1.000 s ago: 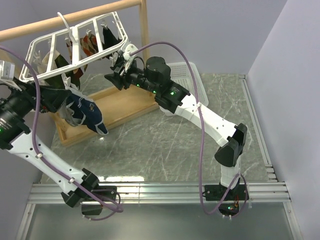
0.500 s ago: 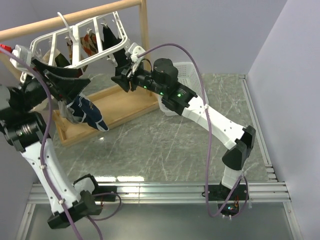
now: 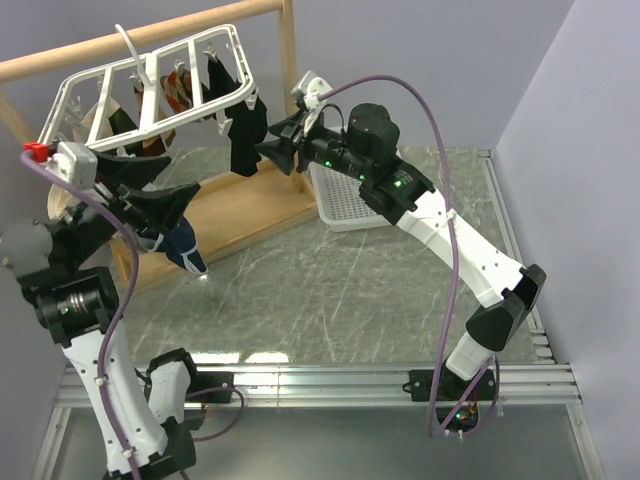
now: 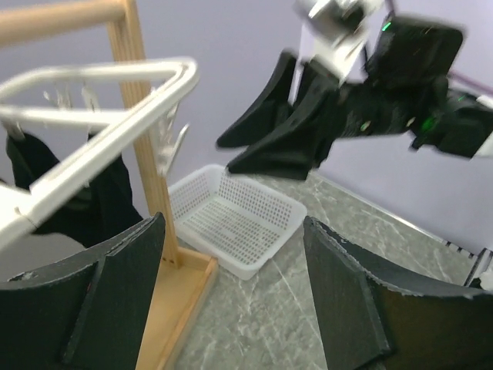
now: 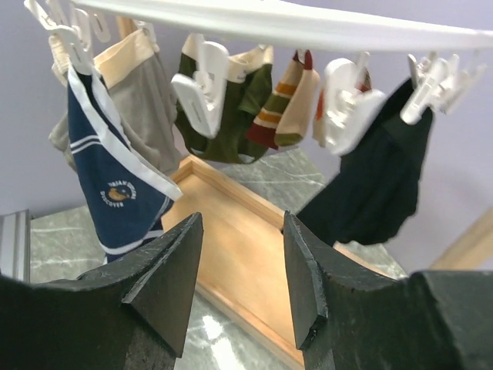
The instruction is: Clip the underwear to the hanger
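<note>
The navy underwear (image 5: 115,185) with white trim hangs from a white clip (image 5: 73,46) at one end of the white hanger (image 5: 308,23). In the top view it dangles (image 3: 182,245) below the hanger (image 3: 150,85), just under my left gripper (image 3: 170,195). That gripper is open and empty, apart from the cloth; in its wrist view (image 4: 235,301) it faces the right gripper. My right gripper (image 3: 278,150) is open and empty, to the right of the hanger's corner. Its wrist view (image 5: 243,254) looks under the clips.
Black (image 5: 377,185), olive (image 5: 231,116), striped (image 5: 289,100) and beige (image 5: 131,92) garments hang from other clips. The wooden rail stand (image 3: 150,35) has a tray base (image 3: 240,215). A white basket (image 3: 345,200) sits right of it, also in the left wrist view (image 4: 231,220).
My left gripper has risen off the underwear and swung right, leaving it hanging from the clip. My right gripper has drawn back to the right, away from the hanger's corner.
</note>
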You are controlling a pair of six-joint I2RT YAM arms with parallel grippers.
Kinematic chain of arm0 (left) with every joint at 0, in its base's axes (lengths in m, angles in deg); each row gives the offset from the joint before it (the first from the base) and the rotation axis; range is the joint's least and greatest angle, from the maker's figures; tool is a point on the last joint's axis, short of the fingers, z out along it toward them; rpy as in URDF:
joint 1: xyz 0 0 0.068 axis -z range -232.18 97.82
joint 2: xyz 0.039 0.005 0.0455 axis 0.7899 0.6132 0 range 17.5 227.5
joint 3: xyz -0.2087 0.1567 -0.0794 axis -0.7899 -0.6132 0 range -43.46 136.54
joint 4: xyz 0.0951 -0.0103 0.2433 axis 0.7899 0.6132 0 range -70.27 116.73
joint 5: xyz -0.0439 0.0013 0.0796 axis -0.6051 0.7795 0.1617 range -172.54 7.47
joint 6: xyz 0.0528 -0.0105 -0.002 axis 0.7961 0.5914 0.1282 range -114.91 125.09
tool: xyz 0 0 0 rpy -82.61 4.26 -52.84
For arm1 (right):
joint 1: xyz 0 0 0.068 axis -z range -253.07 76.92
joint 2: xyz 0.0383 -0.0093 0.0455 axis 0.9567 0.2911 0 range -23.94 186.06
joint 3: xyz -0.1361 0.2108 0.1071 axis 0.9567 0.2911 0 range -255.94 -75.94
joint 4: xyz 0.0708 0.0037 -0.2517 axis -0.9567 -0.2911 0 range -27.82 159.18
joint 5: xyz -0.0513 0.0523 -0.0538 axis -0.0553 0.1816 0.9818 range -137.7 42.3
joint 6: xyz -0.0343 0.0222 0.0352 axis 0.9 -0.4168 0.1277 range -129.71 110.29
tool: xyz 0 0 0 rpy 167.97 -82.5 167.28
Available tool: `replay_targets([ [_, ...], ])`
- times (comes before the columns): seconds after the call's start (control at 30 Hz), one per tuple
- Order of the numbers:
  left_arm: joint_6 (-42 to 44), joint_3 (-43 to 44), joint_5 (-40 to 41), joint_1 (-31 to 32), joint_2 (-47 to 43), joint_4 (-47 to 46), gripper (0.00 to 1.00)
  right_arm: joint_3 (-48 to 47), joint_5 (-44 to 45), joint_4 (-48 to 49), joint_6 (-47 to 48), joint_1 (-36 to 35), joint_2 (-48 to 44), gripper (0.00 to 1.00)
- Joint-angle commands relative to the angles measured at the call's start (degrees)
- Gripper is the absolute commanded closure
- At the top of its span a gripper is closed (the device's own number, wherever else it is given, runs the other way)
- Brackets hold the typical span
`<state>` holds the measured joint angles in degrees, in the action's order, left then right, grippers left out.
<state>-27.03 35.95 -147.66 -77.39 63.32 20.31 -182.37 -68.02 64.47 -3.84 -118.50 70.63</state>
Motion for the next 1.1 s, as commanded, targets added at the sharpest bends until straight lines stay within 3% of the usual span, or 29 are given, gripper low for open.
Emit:
replay_targets([
  [0.0,8.72,-4.71,10.08,5.51,-0.12,3.27,0.23,-1.49,-4.46,-1.61,-2.35,1.83,-2.89,0.46],
  [0.07,15.31,-5.15,15.26,12.77,1.2,4.86,0.24,-1.93,-5.6,-2.15,-2.97,2.27,-2.98,0.46],
  [0.23,25.5,-11.63,37.14,28.97,0.67,-0.13,0.27,-2.99,-5.88,-2.15,-5.16,3.68,-3.16,0.45],
  [0.43,39.2,-22.81,60.61,50.04,-1.0,-14.37,0.31,-3.96,-5.09,-1.35,-8.24,4.56,-2.89,0.44],
  [0.53,43.79,-25.27,67.47,55.51,0.31,-20.68,0.31,-4.4,-4.73,-1.18,-8.5,4.91,-2.46,0.44],
  [0.87,45.39,-29.14,76.71,58.43,4.18,-33.79,0.31,-6.06,-6.66,-0.13,-10.26,5.79,-1.49,0.43],
  [1.07,45.21,-30.37,78.04,58.35,5.15,-38.46,0.3,-8.35,-9.91,0.49,-11.23,5.88,0.27,0.42],
])
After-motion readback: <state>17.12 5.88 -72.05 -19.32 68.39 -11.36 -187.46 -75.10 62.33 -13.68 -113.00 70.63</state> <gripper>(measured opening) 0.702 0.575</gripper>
